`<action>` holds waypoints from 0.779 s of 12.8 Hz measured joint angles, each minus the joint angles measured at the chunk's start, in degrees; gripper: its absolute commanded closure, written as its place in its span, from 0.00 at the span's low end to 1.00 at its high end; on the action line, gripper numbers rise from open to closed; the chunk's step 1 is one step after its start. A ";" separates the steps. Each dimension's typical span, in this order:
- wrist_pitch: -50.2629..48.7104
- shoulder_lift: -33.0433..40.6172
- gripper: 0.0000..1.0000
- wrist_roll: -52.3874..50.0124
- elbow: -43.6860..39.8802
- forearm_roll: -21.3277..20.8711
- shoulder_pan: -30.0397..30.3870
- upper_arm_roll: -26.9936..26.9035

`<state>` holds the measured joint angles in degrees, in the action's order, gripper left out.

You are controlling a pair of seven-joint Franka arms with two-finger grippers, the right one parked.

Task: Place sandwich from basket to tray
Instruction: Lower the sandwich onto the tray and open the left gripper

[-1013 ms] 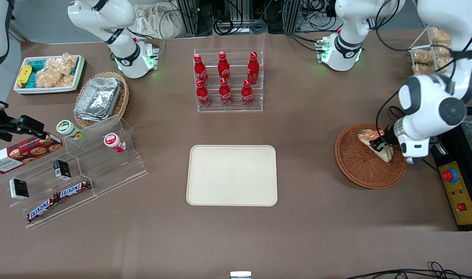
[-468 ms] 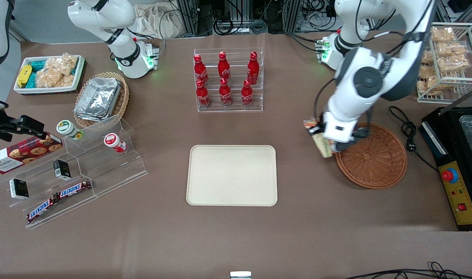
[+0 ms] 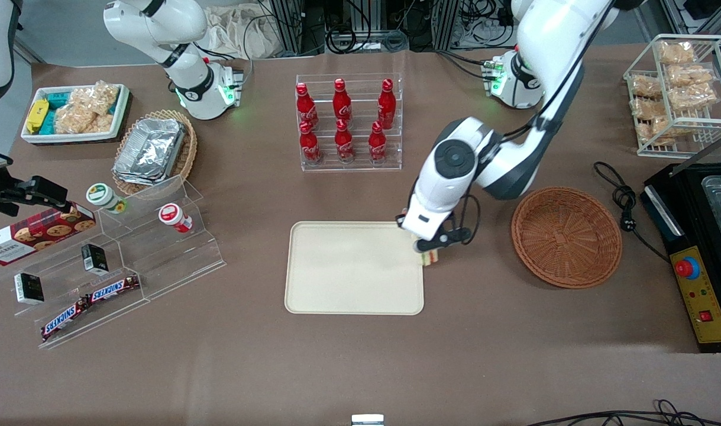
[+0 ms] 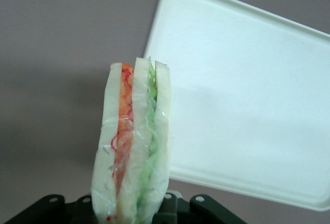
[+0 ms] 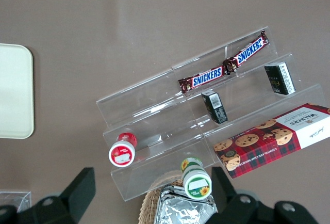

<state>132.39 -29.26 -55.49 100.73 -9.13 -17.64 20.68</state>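
Note:
My left gripper point(image 3: 429, 251) is shut on the sandwich point(image 3: 431, 257) and holds it in the air over the tray's edge nearest the basket. In the left wrist view the sandwich point(image 4: 134, 146) stands upright in the gripper point(image 4: 136, 211), wrapped in clear film, with orange, red and green layers between pale bread. The cream-beige tray point(image 3: 348, 284) lies flat mid-table and shows bare in the left wrist view point(image 4: 247, 110). The round reddish-brown basket point(image 3: 566, 236) stands empty toward the working arm's end of the table.
A clear rack of red cola bottles point(image 3: 345, 121) stands farther from the front camera than the tray. A clear stepped shelf with snacks point(image 3: 117, 254) lies toward the parked arm's end. A black unit with a red button point(image 3: 700, 284) and a wire rack of packets point(image 3: 676, 89) stand beside the basket.
My left gripper has lifted the sandwich out of the basket and carried it sideways to the tray's edge nearest the basket. The basket is now empty.

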 measured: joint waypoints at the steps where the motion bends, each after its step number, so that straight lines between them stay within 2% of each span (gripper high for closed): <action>1: 1.67 -2.60 1.00 -0.19 -1.47 -2.01 -0.76 -0.01; 3: 5.29 -5.76 0.97 -0.46 -2.70 -6.90 -1.19 -0.13; 4: 6.65 -6.67 0.52 -0.48 -2.79 -9.22 -1.15 -0.36; 5: 7.60 -7.43 0.22 -0.49 -2.80 -11.08 -1.10 -0.55; 6: 8.42 -8.09 0.01 -0.49 -2.82 -12.17 -1.06 -0.64; 10: 10.25 -7.75 0.00 -5.15 -4.46 -12.38 -0.48 -0.84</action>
<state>142.64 -37.02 -60.64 96.27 -21.51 -18.12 19.84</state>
